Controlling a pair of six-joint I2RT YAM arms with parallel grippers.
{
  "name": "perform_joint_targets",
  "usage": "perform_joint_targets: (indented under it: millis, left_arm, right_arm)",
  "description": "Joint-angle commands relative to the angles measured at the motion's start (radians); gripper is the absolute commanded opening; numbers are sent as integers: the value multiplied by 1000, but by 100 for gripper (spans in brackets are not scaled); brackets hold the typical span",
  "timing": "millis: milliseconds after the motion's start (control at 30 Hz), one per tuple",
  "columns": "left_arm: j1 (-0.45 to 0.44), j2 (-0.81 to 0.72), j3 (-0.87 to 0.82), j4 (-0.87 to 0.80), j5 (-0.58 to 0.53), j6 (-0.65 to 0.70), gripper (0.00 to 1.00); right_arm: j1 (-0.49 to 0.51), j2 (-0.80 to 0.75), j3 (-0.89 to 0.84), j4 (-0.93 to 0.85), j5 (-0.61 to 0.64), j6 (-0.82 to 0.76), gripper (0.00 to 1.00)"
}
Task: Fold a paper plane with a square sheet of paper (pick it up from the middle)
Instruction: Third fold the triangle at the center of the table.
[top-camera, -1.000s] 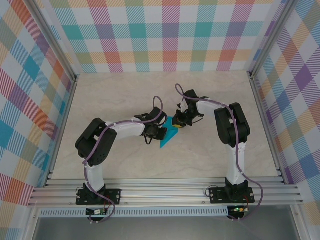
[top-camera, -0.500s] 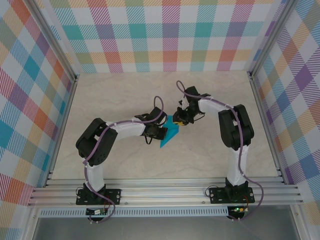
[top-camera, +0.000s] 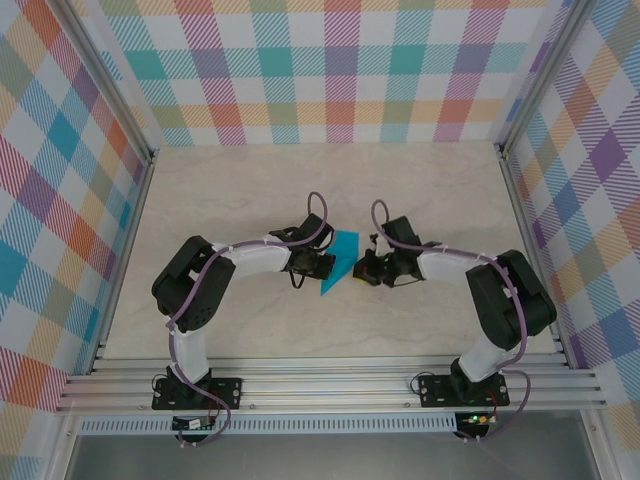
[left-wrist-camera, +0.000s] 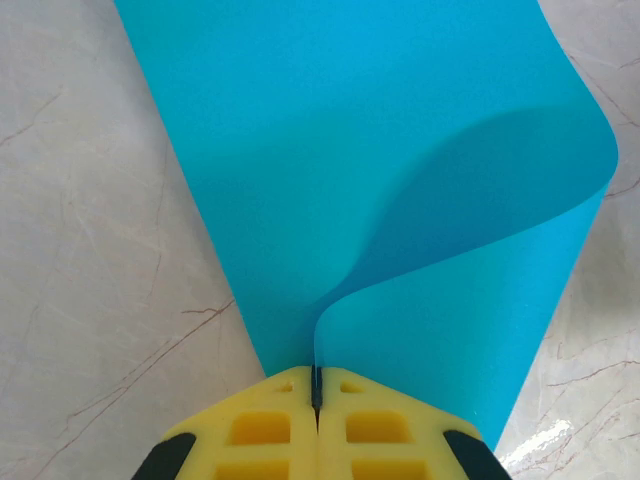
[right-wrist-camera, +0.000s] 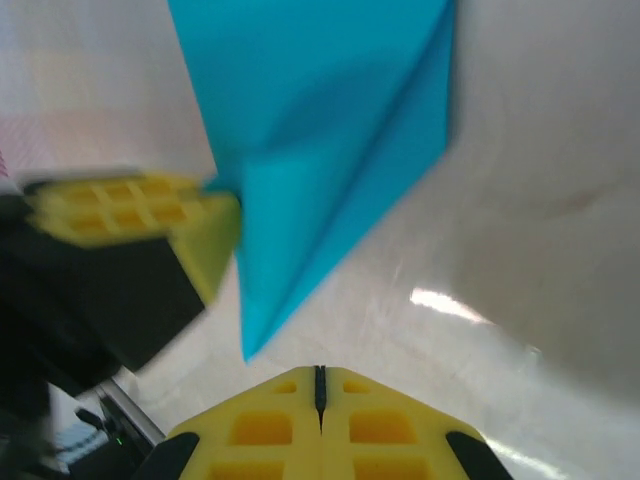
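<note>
Top external view: I see the folded sheet of thin teal-blue paper (top-camera: 342, 252) lying on the pale marbled tabletop (top-camera: 230, 190), its left edge caught at the tip of the left gripper (top-camera: 325, 266).
Left gripper: its fingers are fully together and pinch the paper's edge. On the left wrist camera the sheet comes straight out of the seam between the yellow pads (left-wrist-camera: 270, 430).
Right gripper: the right gripper (top-camera: 366, 270) has its fingers pressed together on nothing. It sits across the paper from the left gripper, just beside the sheet. On the right wrist camera I see bare table between its tips and the paper.
Paper shape: a narrow pointed piece, not yet a dart. Its top layer lifts in a soft curl away from the left gripper and is not creased flat.
Long axis: it runs far to near past the left gripper's tip, the wide end farther out and the sharp tip toward the arm bases.
Key relation: from the right gripper the paper lies ahead and slightly left, its tip aimed back at the fingers, with the left gripper at the sheet's left edge.
Nearer arm: the left one holds it; the right one is free.
My read: mid-fold. I judge the right gripper must flatten or take the loose layer next.
Risk: dragging the sheet out of the pinch, or skewing the crease.
</note>
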Motion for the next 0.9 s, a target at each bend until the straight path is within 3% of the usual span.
perform_joint_targets:
  millis: [0, 200, 867]
  left_arm:
    - [16, 60, -30, -20, -3, 22, 0]
    - [17, 66, -29, -20, 7, 22, 0]
    - [28, 90, -24, -18, 34, 19, 0]
  right_arm:
    - [61, -19, -63, 257, -20, 128, 0]
    - [148, 20, -88, 362, 11, 170, 0]
    - [190, 142, -43, 451, -1, 197, 0]
